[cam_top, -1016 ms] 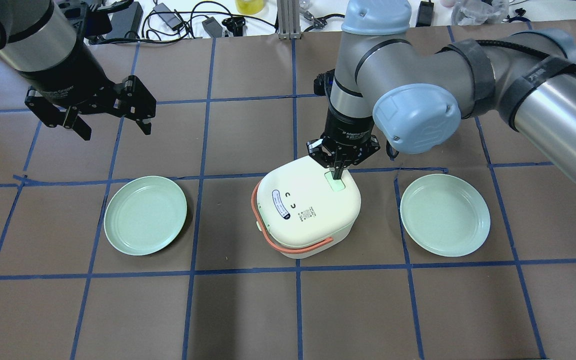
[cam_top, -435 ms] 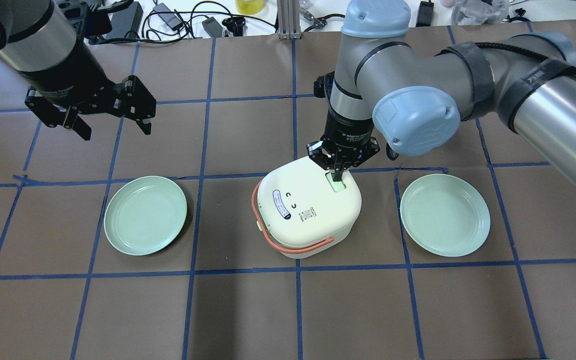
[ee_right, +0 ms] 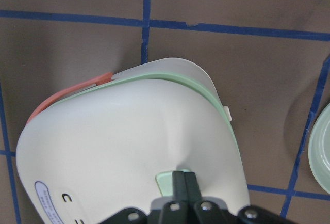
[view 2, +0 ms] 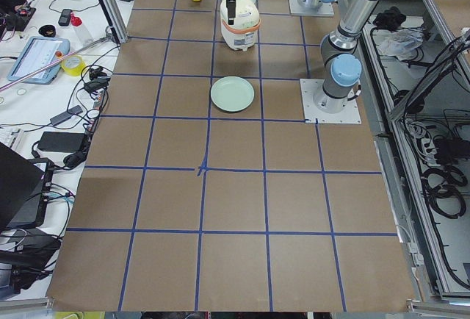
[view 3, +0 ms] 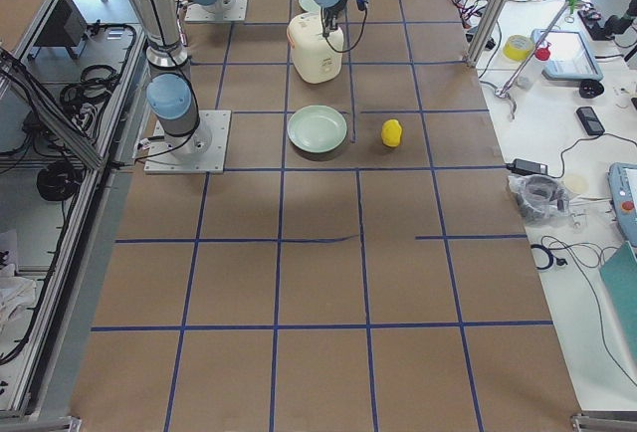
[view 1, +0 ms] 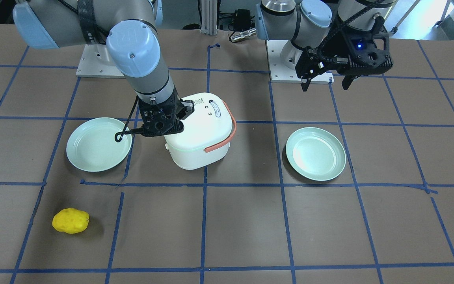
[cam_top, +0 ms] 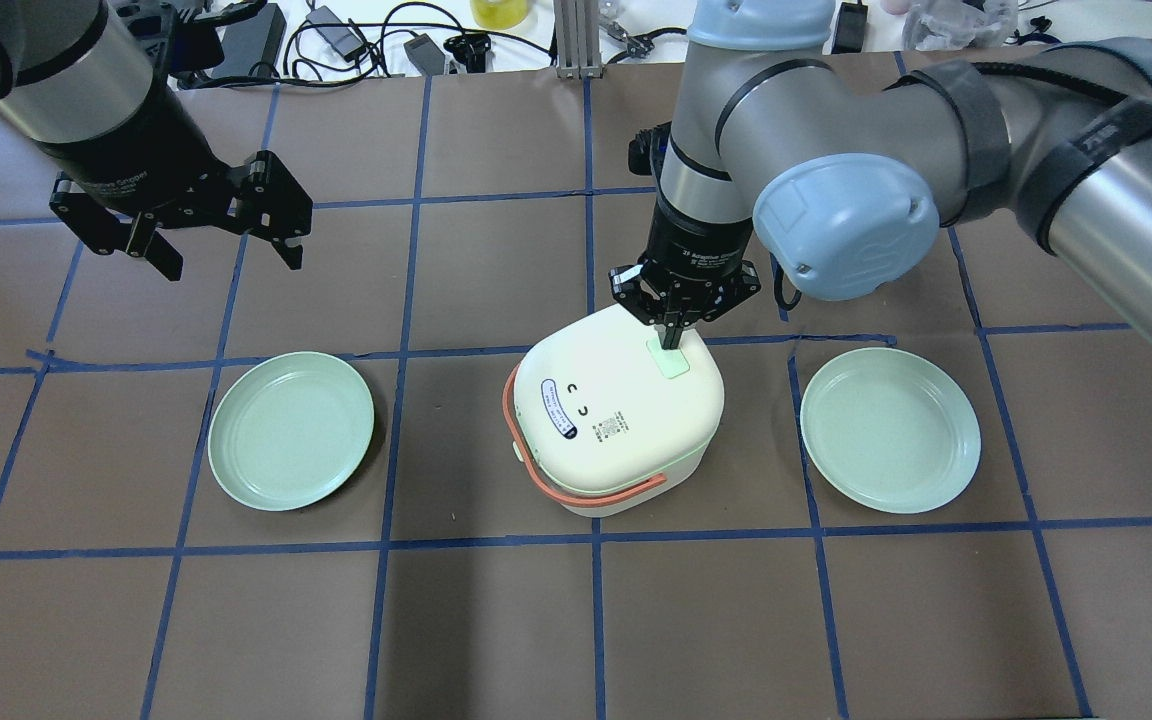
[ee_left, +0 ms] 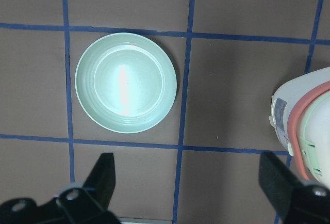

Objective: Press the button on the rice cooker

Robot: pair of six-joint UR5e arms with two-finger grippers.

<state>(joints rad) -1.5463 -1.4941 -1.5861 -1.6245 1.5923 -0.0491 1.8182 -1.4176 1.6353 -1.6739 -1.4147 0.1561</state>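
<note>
Button (cam_top: 674, 364) on the rice cooker (cam_top: 626, 440) lies just beneath the right fingers (cam_top: 672, 335) — clenched together, empty.

work surface: one long table (view 2: 242, 201) covered in brown sheet, divided into squares by blue tape lines (cam_top: 597, 620). aluminium profile posts (view 3: 495, 9) stand at the table's edge on the operators' side. beyond them runs a white bench (view 2: 22, 102) carrying a tablet (view 2: 33, 58), a yellow tape roll (view 2: 72, 65), power bricks (view 2: 55, 141) and loose cables (view 2: 92, 84) (unsorted). along the opposite long edge, black cable coils (view 2: 440, 179) lie on what appears to be a grey floor or tray. lighting is even and diffuse; shadows on the table are soft.
</note>
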